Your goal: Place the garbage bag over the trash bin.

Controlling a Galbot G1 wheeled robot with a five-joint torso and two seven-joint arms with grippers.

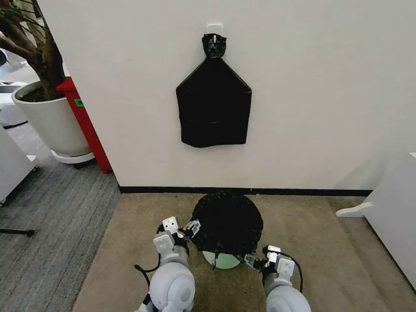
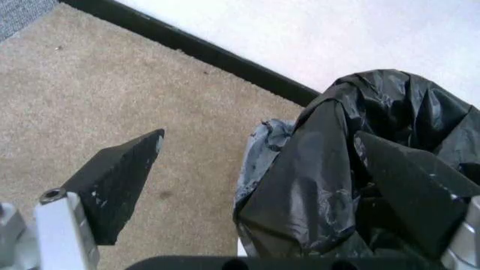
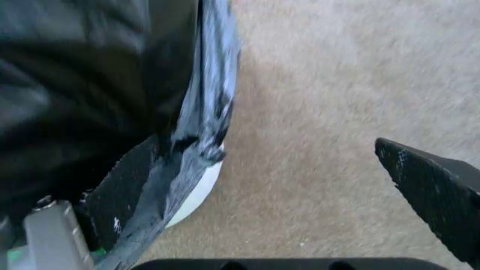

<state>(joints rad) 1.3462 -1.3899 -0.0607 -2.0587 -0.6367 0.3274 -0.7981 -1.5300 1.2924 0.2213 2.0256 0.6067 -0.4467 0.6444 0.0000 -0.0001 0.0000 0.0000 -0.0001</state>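
The bag [image 1: 226, 222] is draped over the bin [image 1: 221, 260], which stands on the carpet [image 1: 325, 260] near the wall [image 1: 312, 97], only its lower near side still bare. The left gripper [image 1: 192, 227] sits at the bag's left edge and the right gripper [image 1: 251, 260] at its near right edge. Both have their fingers spread, one finger of each against the plastic and the other out over the carpet.

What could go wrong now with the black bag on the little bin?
The garbage bag looks puffy and loose over the trash bin, so it may slip off or not sit down inside. The left gripper and right gripper are both open with a finger close against the thin plastic; a pull could tear it. The light bin might also tip on the carpet.
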